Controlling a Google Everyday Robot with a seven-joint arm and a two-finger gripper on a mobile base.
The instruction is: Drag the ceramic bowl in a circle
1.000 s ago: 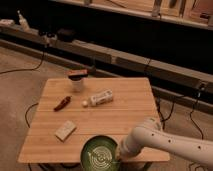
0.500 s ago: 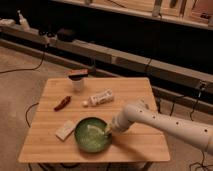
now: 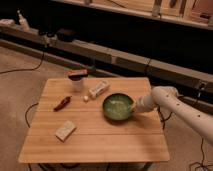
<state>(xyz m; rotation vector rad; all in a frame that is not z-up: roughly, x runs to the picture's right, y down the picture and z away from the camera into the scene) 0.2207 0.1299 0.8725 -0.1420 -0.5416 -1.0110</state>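
— On the right side of the light wooden table (image 3: 115, 142), where is the gripper (image 3: 134, 106)?

— At the right rim of the round glossy dark-green ceramic bowl (image 3: 118, 107), clenched on that rim as far as I can make out. Its white arm (image 3: 172, 101) reaches in from the right, past the table's edge.

— And the ceramic bowl itself?

— Upright on the table, right of the middle, with pale streaks showing inside.

— What lies around it?

— Just to its left and a little farther back, a white tube-shaped bottle (image 3: 99, 88) lies on its side, with a small pale lump (image 3: 86, 98) at its near-left end. Farther left stands a small white cup with a dark lid (image 3: 76, 81). Well to the left, a dark red chili-shaped piece (image 3: 62, 103) lies flat. Near the left front, well apart from the bowl, a pale rectangular block (image 3: 65, 130) sits at an angle.

— Beyond the table?

— A long low ledge (image 3: 125, 57) runs along the far side, and a dark cable (image 3: 25, 67) trails on the floor at the left.
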